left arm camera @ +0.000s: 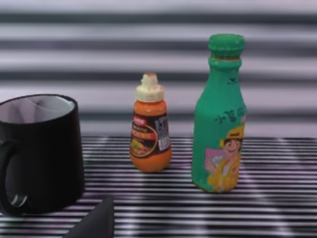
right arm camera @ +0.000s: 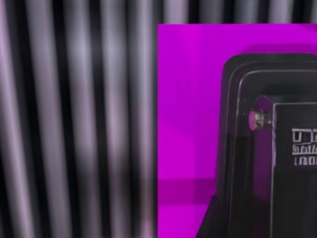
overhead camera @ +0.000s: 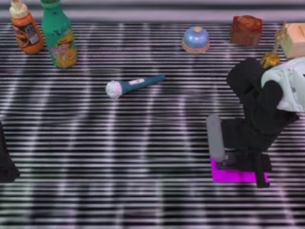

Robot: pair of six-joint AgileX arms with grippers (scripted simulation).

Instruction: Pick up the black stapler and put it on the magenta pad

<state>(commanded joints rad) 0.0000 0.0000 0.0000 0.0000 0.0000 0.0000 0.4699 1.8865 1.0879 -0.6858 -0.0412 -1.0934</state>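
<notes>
— Where has the small, elongated black stapler (right arm camera: 267, 148) got to?

— Down at the right side of the table, right over the flat, bright magenta rectangular pad (overhead camera: 233, 175). In the right wrist view its dark, rounded body fills the corner with magenta showing all round its end, so I'd say it lies over the pad, not beside it. Whether it rests on the pad or hangs just above, I can't tell.

— And the claw?

— The right gripper (overhead camera: 240, 162) is down on that same spot, the black arm bent over it. From overhead the arm hides the fingers, and the wrist view shows no clear fingertips — so how wide they stand, or whether they have the stapler, I honestly cannot say.

— Which way does the stapler lie?

— It looks to run lengthwise with the pad's near edge, but only one end is visible. The pad's edge sits close to that end, so any release wants to stay well inside the magenta.

— The other arm?

— The left gripper (overhead camera: 5, 164) is parked at the table's left edge, well apart.

— The room around it?

— Striped black-and-white tablecloth (overhead camera: 119, 143). The teal microphone with a white head (overhead camera: 133, 86) lies mid-table, far off.
</notes>
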